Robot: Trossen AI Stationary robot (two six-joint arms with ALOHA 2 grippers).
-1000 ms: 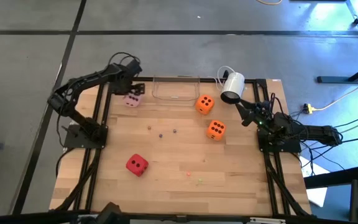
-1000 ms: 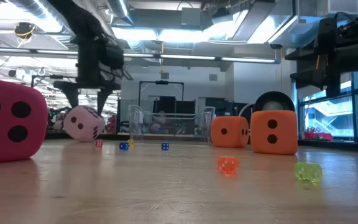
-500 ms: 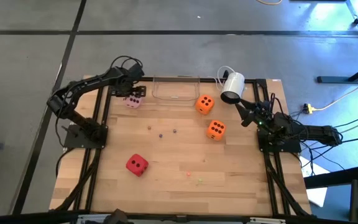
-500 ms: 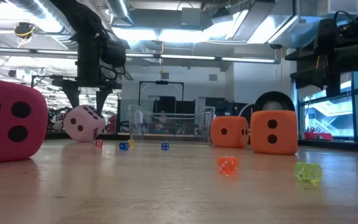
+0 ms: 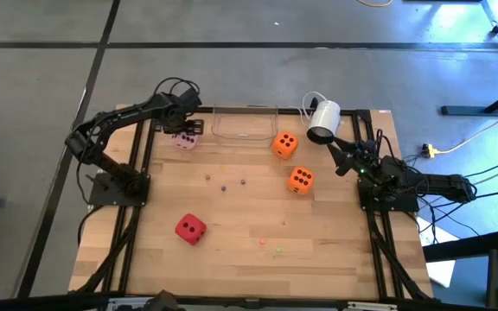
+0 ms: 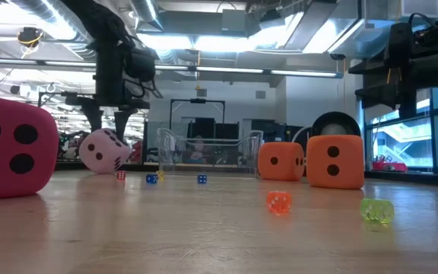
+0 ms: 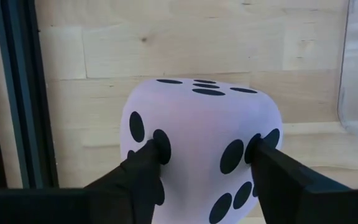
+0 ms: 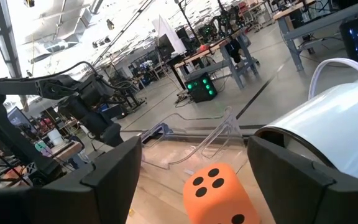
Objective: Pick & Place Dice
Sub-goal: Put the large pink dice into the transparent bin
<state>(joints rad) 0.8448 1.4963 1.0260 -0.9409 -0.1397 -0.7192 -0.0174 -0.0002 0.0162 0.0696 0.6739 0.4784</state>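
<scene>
The pale pink die (image 5: 185,139) sits on the wooden surface (image 5: 249,233) at about eleven o'clock from its middle, just to the nine o'clock side of the clear tray (image 5: 245,123). The left tool (image 5: 182,128) is directly over it, pointing straight down. The coming move turns on that alignment: the die lies right between the fingers, not off to one side. A cube has no long axis to favour, so what matters is that the fingers meet two opposite faces squarely.

The left wrist view shows what the overhead one hides: both dark fingers (image 7: 143,163) lie against the die's flanks, touching or nearly so, at a middling width, so the tool looks to be closing on the die rather than holding it firmly yet. The table-level view adds that the die rests on the surface, not lifted.

The right tool (image 5: 339,157) waits at about two o'clock, held fairly wide and empty, beside a white cylinder (image 5: 322,119). It is the nearer arm for the two orange dice (image 5: 285,144) (image 5: 300,179). The red die (image 5: 190,228) lies at about seven o'clock, well apart from both tools.
</scene>
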